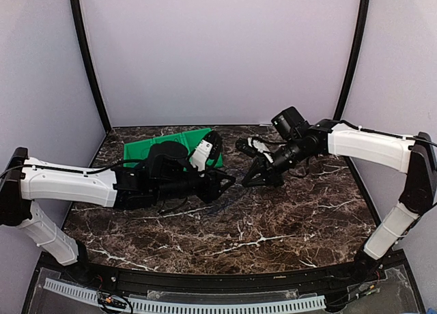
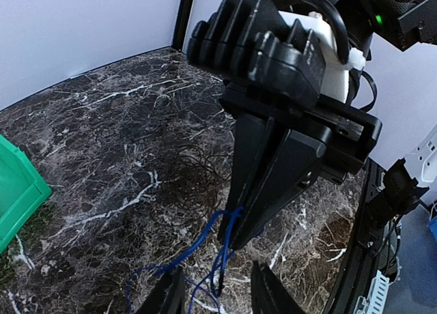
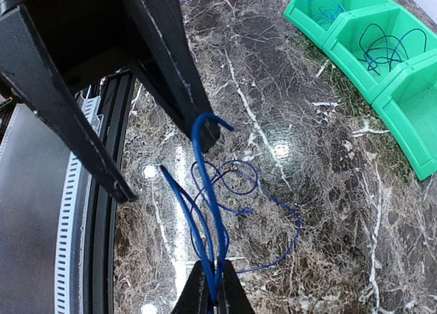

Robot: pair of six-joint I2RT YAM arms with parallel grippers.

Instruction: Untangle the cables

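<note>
A blue cable [image 3: 209,195] lies in loose loops on the marble table [image 1: 287,225]. My right gripper [image 3: 213,297] is shut on a bunch of its strands and holds them up off the table. It also shows in the top view [image 1: 247,181] and in the left wrist view [image 2: 232,240], with the blue cable [image 2: 197,245] trailing down from its tips. My left gripper [image 2: 218,293] is open, facing the right one, its fingers on either side of the hanging strands. In the right wrist view one strand curls over one left fingertip [image 3: 205,133]. A tangle of thin dark cable [image 2: 191,177] lies just beyond.
A green compartment bin [image 1: 147,150] stands at the back left; it shows in the right wrist view [image 3: 410,150] with thin dark cables [image 3: 386,48] in it. A black rail with a white slotted strip [image 1: 205,304] runs along the near edge.
</note>
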